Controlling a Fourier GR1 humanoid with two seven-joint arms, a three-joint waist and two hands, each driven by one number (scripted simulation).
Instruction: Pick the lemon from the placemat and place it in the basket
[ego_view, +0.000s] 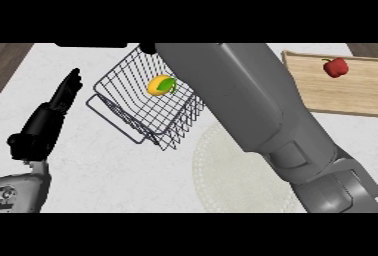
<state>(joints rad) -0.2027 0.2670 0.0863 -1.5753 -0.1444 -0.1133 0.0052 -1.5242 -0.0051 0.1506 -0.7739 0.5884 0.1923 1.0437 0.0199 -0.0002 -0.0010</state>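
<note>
The lemon (161, 85), yellow with a green leaf, lies inside the dark wire basket (129, 117), which sits tilted on the counter left of centre. My right forearm reaches from the lower right up over the basket's far right side. Only a black sliver of my right hand (148, 48) shows at the top edge, just beyond the basket and apart from the lemon. My left hand (50, 116) rests open at the left, fingers straight, well clear of the basket. The round pale placemat (225, 175) lies below the basket, partly hidden by my right forearm, with nothing showing on it.
A wooden board (325, 92) lies at the back right with a red bell pepper (336, 67) on it. Dark wood floor shows past the counter's far corners.
</note>
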